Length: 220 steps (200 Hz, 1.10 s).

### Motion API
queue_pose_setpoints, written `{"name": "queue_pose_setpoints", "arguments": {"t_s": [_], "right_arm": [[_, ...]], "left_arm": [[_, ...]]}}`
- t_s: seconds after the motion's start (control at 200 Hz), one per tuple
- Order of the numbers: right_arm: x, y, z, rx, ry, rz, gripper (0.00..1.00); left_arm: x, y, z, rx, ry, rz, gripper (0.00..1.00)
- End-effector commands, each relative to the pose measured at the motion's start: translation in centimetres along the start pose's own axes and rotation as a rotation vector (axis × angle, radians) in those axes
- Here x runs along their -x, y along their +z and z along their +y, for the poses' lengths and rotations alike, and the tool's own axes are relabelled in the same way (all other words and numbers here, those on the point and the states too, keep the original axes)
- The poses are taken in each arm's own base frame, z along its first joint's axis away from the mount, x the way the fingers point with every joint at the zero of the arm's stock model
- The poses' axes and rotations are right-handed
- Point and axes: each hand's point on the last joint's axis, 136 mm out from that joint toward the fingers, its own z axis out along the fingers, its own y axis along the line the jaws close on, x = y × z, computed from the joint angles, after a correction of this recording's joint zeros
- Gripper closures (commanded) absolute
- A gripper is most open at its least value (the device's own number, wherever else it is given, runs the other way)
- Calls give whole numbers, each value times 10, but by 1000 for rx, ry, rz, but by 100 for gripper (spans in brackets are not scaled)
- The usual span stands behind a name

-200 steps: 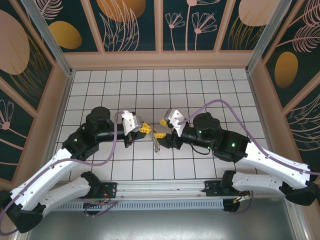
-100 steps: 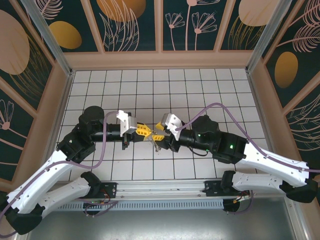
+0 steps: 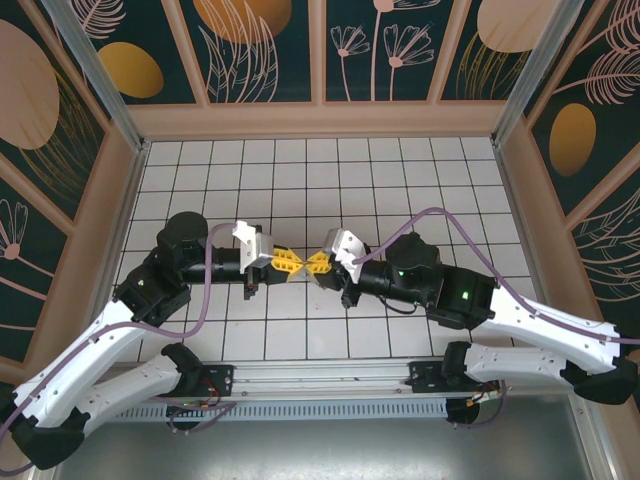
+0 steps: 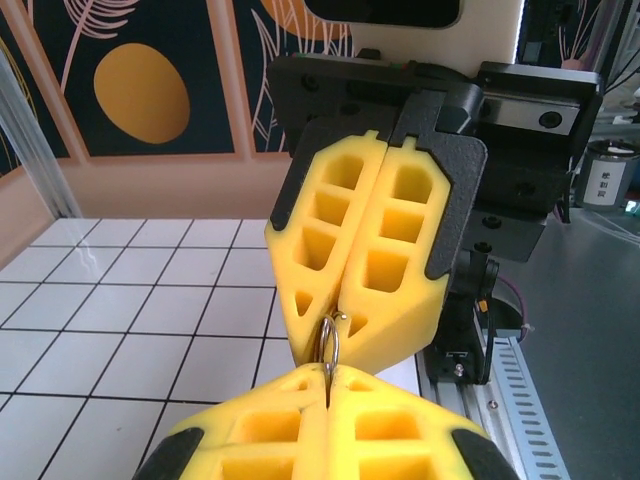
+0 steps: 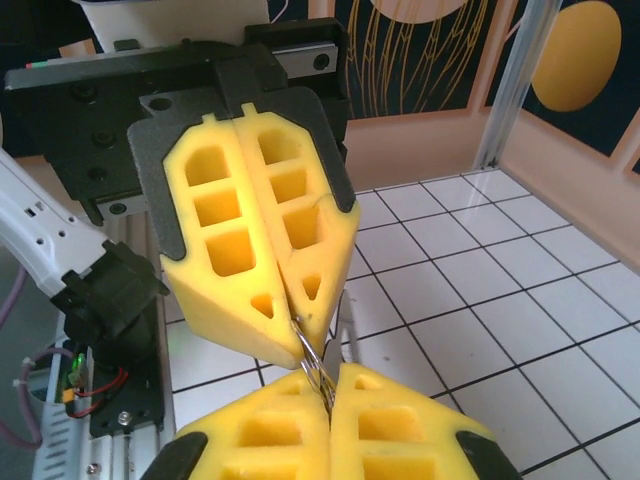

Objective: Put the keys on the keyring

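My two grippers meet tip to tip above the middle of the tiled floor, left gripper and right gripper. Both are shut on the keyring, a thin grey metal loop bridging the small gap between the yellow fingertips. In the left wrist view my left gripper pinches its lower end and the right gripper its upper end. The right wrist view has the keyring running from my right gripper into the left gripper. A blurred silvery strip, probably one of the keys, hangs just behind it. Other keys are hidden.
The white tiled floor is walled by patterned panels on three sides, with metal posts at the corners. A metal rail with the arm bases runs along the near edge. Purple cables loop over both arms.
The right gripper has moved left to meet the left gripper and has shut on the keyring. The small key that hung below the tips is now tucked under them in the top view.
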Motion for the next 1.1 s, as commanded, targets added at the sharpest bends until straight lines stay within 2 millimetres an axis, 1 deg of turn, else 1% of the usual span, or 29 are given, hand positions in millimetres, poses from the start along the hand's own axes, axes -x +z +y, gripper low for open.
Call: {"name": "queue_pose_setpoints", "arguments": {"t_s": [0.0,0.05,0.095,0.1,0.11,0.175,0.22,0.315,0.37,0.535,0.706,0.766,0.921,1.001,1.096], "right_arm": [[7,-8,-10,-63,-24,-30,100],[8,-10,-12,-79,-30,-28,100],[7,-11,-13,-88,-39,-17,100],[7,-11,-13,-90,-40,-14,100],[7,-10,-14,-91,-43,-10,100],[2,-8,-16,-105,-57,29,100],[-1,-6,-17,-107,-66,56,100],[-9,1,-16,-105,-81,109,100],[-11,2,-17,-104,-88,121,100],[-6,2,-16,-101,-92,94,100],[-7,2,-17,-105,-84,87,100],[-8,2,-18,-107,-84,91,100],[-11,1,-22,-122,-77,103,100],[-12,1,-24,-129,-74,109,100],[-12,2,-25,-134,-69,107,100]], "left_arm": [[18,-3,1,16,46,-36,100],[13,-3,5,39,46,-16,100],[6,-1,8,49,41,8,96],[11,-2,8,51,49,1,95],[15,-3,8,54,58,-3,94],[13,-2,11,57,60,18,87],[12,0,12,56,61,32,84],[9,3,15,51,63,62,83],[7,5,17,47,63,78,84],[-4,9,19,35,54,130,84],[-4,5,18,54,53,130,81],[-7,3,17,55,39,138,79],[-12,-1,12,57,20,139,73],[-11,-4,10,61,17,139,72],[-16,-3,10,61,7,151,71]]}}
